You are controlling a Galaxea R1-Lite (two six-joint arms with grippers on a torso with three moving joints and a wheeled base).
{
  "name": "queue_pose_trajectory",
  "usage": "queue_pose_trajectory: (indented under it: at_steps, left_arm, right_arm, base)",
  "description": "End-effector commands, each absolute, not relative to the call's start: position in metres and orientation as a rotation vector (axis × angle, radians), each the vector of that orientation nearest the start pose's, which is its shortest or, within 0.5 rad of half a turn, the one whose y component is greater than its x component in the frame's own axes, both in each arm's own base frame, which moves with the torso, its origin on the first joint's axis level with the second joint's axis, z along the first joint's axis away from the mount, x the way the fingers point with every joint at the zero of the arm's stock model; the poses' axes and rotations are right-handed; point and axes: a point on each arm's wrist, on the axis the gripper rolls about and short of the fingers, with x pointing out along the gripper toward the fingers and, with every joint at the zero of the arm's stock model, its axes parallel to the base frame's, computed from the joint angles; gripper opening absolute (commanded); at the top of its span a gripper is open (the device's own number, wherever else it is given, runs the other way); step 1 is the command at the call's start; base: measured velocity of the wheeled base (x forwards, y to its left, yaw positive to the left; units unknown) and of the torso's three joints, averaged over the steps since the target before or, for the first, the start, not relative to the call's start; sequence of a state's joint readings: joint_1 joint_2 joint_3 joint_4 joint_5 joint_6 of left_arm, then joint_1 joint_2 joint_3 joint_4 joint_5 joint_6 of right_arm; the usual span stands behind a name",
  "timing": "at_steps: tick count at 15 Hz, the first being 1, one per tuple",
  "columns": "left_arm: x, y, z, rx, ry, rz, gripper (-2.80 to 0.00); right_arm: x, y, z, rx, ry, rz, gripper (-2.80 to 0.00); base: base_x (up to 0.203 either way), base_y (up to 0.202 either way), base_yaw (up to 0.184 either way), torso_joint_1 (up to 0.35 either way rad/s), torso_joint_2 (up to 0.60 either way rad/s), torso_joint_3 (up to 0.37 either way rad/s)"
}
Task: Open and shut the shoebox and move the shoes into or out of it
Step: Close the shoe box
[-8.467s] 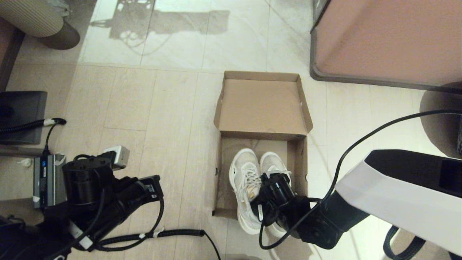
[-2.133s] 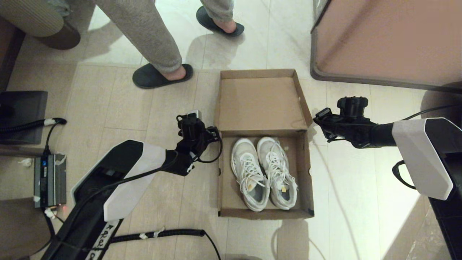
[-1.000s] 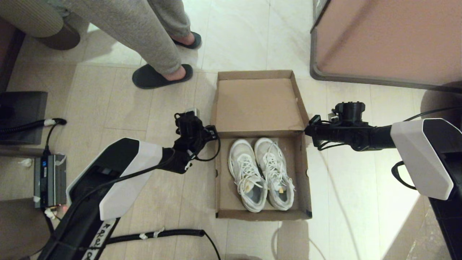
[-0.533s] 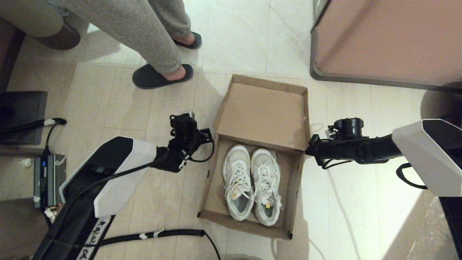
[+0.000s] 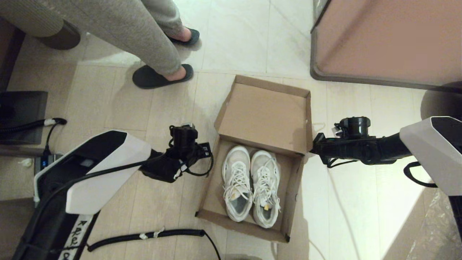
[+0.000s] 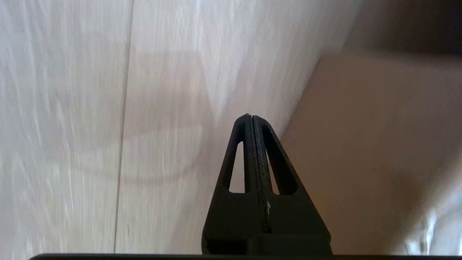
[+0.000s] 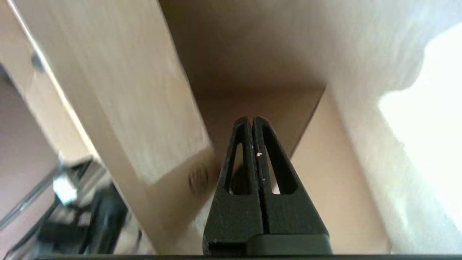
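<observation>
Shoebox (image 5: 265, 119) skewed since earlier | left gripper (image 5: 206, 150), right gripper (image 5: 314, 146): jaws pressed together

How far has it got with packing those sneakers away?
Done: both shoes lie side by side inside the shoebox. In hand: the left claw and right claw, both shut and holding nothing, sit at either side of the box near the hinge. Left: the lid is open and lies back, so closing it remains.
</observation>
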State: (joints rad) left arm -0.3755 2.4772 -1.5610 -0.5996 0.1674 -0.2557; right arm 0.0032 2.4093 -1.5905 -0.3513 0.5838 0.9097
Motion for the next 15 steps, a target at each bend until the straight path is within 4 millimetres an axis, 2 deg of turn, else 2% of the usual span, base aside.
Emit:
queue_pose_trajectory:
  at_steps: [1, 5, 12, 15]
  left_arm:
    - [0.454, -0.180, 0.065, -0.163, 0.349, -0.170, -2.80]
    - [0.432, -0.183, 0.052, -0.136, 0.464, -0.177, -2.80]
    - [0.416, -0.210, 0.045, -0.196, 0.532, -0.208, -2.80]
    - [0.406, -0.216, 0.042, -0.198, 0.559, -0.216, -2.80]
  right_arm:
    - [0.491, 0.008, 0.078, 1.008, 0.668, 0.308, -2.80]
    - [0.492, 0.000, 0.081, 1.013, 0.649, 0.297, -2.80]
    - [0.493, -0.009, 0.085, 1.015, 0.616, 0.261, -2.80]
    - [0.502, -0.016, 0.093, 1.026, 0.570, 0.269, -2.80]
  base:
    - [0.000, 0.000, 0.000, 0.000, 0.00, 0.000]
    - [0.000, 0.000, 0.000, 0.000, 0.00, 0.000]
    - [0.000, 0.000, 0.000, 0.000, 0.00, 0.000]
    - [0.000, 0.000, 0.000, 0.000, 0.00, 0.000]
